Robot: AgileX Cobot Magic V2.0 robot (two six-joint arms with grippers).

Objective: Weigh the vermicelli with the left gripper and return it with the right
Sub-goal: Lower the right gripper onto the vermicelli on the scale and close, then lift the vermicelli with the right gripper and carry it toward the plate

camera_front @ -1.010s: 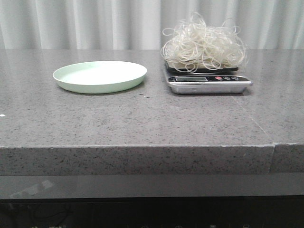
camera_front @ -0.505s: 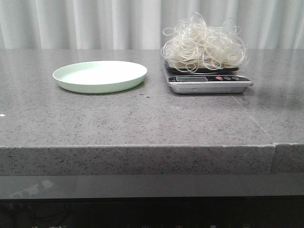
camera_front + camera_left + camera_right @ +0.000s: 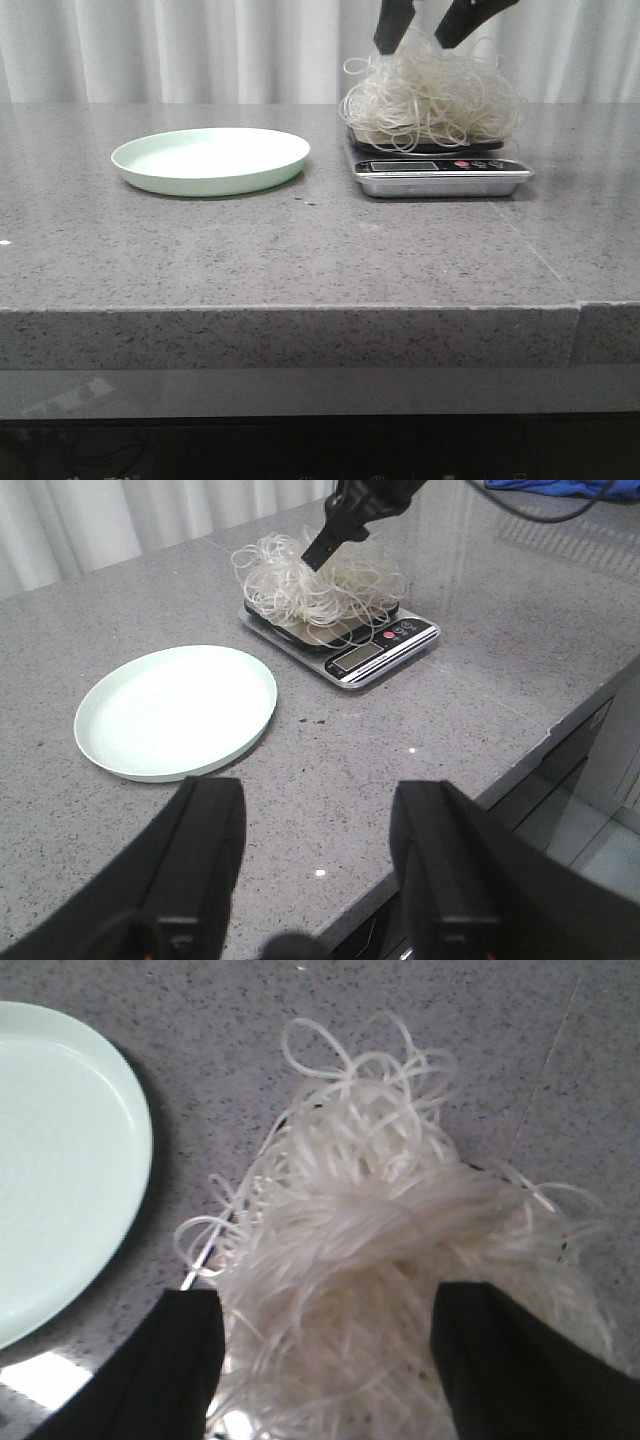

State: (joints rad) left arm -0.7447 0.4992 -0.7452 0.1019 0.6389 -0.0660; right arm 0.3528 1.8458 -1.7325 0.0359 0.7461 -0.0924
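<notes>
The vermicelli (image 3: 430,100), a fluffy whitish tangle, lies on the kitchen scale (image 3: 440,175) at the back right of the counter. It also shows in the left wrist view (image 3: 315,580) and the right wrist view (image 3: 400,1260). My right gripper (image 3: 420,35) is open, coming down from above, its fingers at the top of the tangle. In the right wrist view its fingers (image 3: 190,1360) straddle the noodles. My left gripper (image 3: 318,825) is open and empty, held over the counter's front edge, away from the scale. The pale green plate (image 3: 210,160) is empty, left of the scale.
The grey stone counter (image 3: 300,260) has a front edge close to the left gripper (image 3: 520,770). White curtains hang behind. The scale in the left wrist view (image 3: 370,650) shows its display and red button towards the front.
The right gripper has come into the front view from above and now reaches the top of the vermicelli. Plate, scale and noodles have not moved.
</notes>
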